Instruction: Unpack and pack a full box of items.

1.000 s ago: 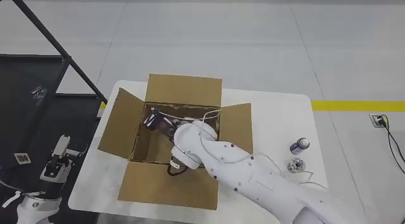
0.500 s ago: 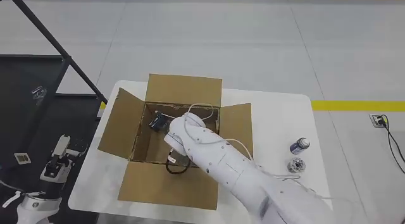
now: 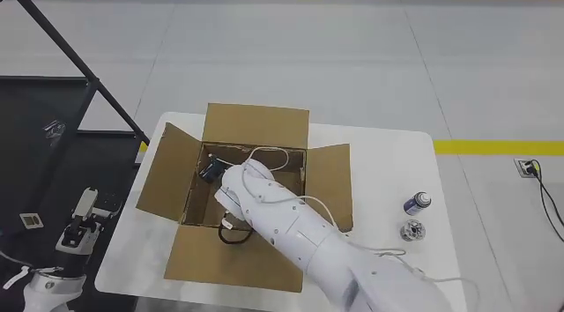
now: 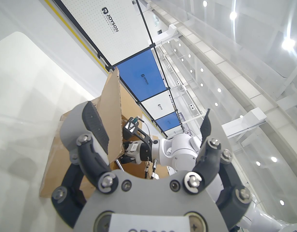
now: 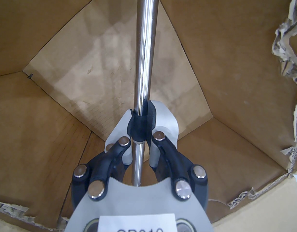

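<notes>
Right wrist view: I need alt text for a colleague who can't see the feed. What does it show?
The right gripper is shut on a shiny metal rod, which sticks straight out past the fingertips into the open cardboard box. The box's brown walls and floor surround the rod, and a torn corrugated edge runs along one side.

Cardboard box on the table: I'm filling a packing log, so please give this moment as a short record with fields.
Box: cardboard box, flaps open, on the white table
Right tool: right tool inside the box, shut on a metal rod
Rod: points toward the box floor
Left tool: left tool open, holding nothing
Outside box: spray can upright on the table
</notes>
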